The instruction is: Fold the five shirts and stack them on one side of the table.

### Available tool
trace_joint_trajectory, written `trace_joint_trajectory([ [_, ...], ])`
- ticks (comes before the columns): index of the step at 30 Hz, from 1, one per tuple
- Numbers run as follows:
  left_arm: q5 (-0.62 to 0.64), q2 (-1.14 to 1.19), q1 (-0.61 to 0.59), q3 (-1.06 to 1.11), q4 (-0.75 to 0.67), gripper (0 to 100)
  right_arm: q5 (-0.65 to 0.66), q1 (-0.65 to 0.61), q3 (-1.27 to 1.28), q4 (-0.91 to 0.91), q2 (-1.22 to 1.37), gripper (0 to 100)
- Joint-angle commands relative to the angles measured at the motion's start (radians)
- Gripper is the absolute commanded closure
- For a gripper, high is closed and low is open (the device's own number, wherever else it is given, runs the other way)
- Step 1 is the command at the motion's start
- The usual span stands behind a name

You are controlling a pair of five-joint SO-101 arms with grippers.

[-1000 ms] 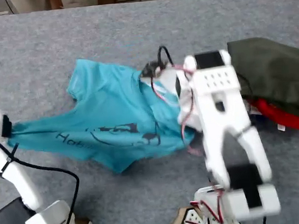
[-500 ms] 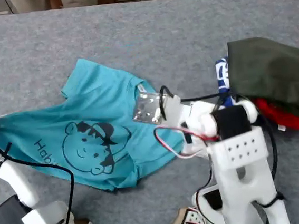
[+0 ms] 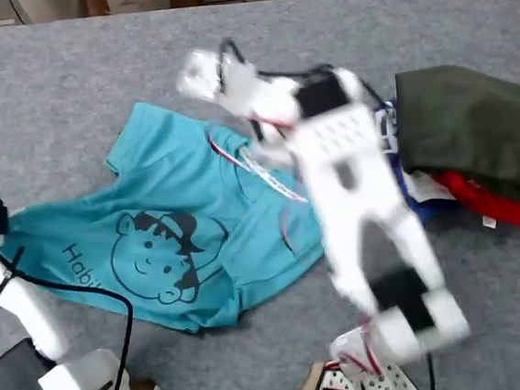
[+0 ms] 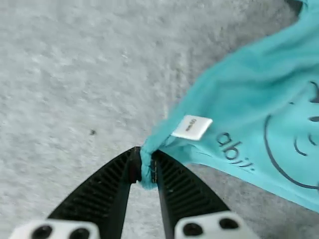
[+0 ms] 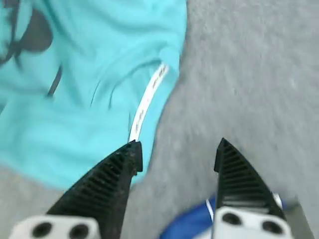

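We are swinging our right gripper [image 5: 174, 152], fingers apart, toward the collar [image 5: 144, 107] at two o'clock on the teal shirt [image 3: 167, 185]. Our left gripper [image 4: 145, 170] is still clamping its hem [image 4: 149, 149], so flattening is continuing.

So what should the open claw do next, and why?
Probably the right claw should drop and close on the collar of the turquoise shirt. It hangs open just above it, while the left claw pinches a corner of the same shirt, so both could then pull it flat for folding.
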Motion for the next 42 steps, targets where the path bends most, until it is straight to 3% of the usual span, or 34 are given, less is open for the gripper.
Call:
trace_joint_trajectory([
  [1,0.046,-0.013,0.043,0.017,-0.009,98,-0.074,-0.015,-0.346,-0.006,0.328,75.3],
  [5,0.097,-0.007,0.094,0.034,-0.034,98,-0.13,-0.015,-0.68,0.021,0.624,75.3],
  [11,0.201,-0.01,0.173,0.18,-0.186,98,-0.167,-0.021,-1.087,0.035,0.997,75.3],
  [17,0.213,-0.008,0.192,0.276,-0.299,98,-0.184,-0.018,-1.293,0.087,1.21,75.4],
  [19,0.213,-0.005,0.19,0.282,-0.301,98,-0.184,-0.016,-1.322,0.1,1.221,80.3],
  [23,0.212,-0.005,0.189,0.282,-0.302,98,-0.181,-0.018,-1.336,0.149,1.216,99.5],
  [28,0.21,-0.004,0.189,0.287,-0.318,98,-0.176,-0.01,-1.342,0.284,1.182,99.6],
  [34,0.21,-0.004,0.187,0.328,-0.361,98,-0.172,0.073,-1.287,0.293,1.087,99.6],
  [42,0.175,-0.004,0.187,0.328,-0.325,98,-0.135,0.194,-0.707,0.292,0.751,99.6],
])
